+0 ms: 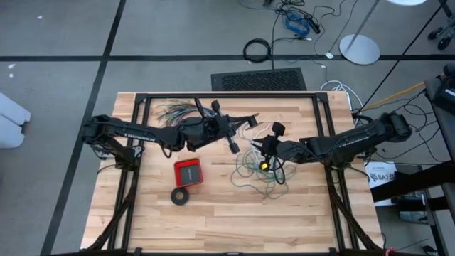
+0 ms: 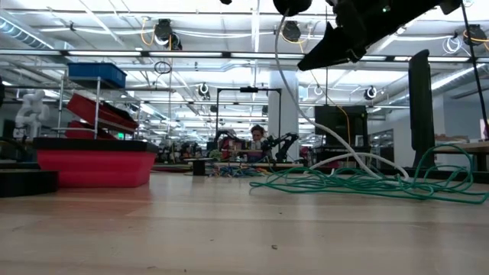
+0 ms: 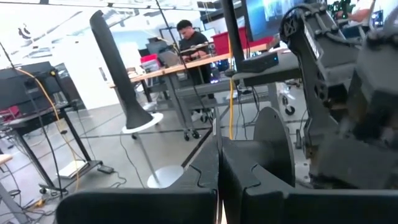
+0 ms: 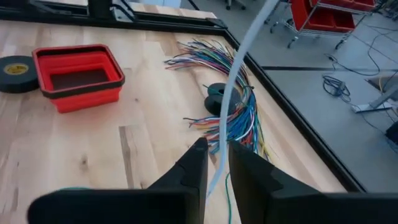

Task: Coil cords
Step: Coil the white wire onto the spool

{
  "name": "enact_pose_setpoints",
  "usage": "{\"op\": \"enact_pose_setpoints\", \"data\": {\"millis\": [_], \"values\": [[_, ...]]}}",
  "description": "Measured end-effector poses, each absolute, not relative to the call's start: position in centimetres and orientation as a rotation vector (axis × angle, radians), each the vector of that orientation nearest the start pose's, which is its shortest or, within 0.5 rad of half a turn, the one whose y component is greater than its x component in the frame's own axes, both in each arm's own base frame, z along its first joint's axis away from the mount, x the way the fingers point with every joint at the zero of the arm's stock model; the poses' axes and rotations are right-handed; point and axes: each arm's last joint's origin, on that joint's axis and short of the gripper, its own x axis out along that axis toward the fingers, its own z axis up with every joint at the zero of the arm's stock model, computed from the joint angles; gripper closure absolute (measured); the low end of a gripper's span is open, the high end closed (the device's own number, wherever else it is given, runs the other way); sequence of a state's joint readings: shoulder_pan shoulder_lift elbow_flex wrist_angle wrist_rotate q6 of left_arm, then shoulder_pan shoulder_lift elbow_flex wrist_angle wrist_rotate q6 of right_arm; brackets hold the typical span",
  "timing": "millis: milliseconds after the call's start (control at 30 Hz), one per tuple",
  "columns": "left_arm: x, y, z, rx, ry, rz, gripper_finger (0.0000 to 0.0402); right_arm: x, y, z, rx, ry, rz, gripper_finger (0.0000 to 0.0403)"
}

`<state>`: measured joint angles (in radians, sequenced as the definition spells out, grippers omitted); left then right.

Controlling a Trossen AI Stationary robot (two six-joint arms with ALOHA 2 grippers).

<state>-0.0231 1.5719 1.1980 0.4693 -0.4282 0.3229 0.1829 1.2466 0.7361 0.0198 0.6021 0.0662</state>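
Near the table's (image 1: 213, 213) middle, the right gripper (image 4: 216, 163) is part open at the white cord (image 4: 239, 74) above the green wire (image 1: 257, 173) tangle, while the left gripper (image 3: 219, 168) holds the cord up.

I can read no text here. The left arm (image 1: 121, 130) carries pale lettering along its side, and a white label (image 1: 382, 173) lies right of the table (image 1: 213, 220), both too small to read.

Red tray (image 1: 188, 171) just above black tape ring (image 1: 180, 196) on table (image 1: 213, 227), multicolour wire bundle (image 4: 239, 118) fanned nr back edge
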Motion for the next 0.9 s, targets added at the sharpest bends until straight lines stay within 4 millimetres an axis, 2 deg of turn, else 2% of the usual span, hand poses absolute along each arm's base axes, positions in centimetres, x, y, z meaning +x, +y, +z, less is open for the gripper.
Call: {"op": "enact_pose_setpoints", "data": {"millis": [233,400,567,900], "values": [[36.4,0.4,34.6,0.288,-0.058,0.421,0.0402,27.1,2.9,22.3,-0.126,0.506,-0.445,0.0302],[36.4,0.3,34.5,0.288,-0.053,0.418,0.0402,27.5,2.3,21.3,-0.123,0.521,-0.568,0.0270],[36.4,0.3,34.4,0.290,-0.044,0.416,0.0402,27.6,2.2,21.4,-0.153,0.505,-0.619,0.0264],[36.4,0.0,34.6,0.267,-0.073,0.377,0.0402,28.4,2.0,20.6,-0.133,0.510,-0.561,0.0264]]}}
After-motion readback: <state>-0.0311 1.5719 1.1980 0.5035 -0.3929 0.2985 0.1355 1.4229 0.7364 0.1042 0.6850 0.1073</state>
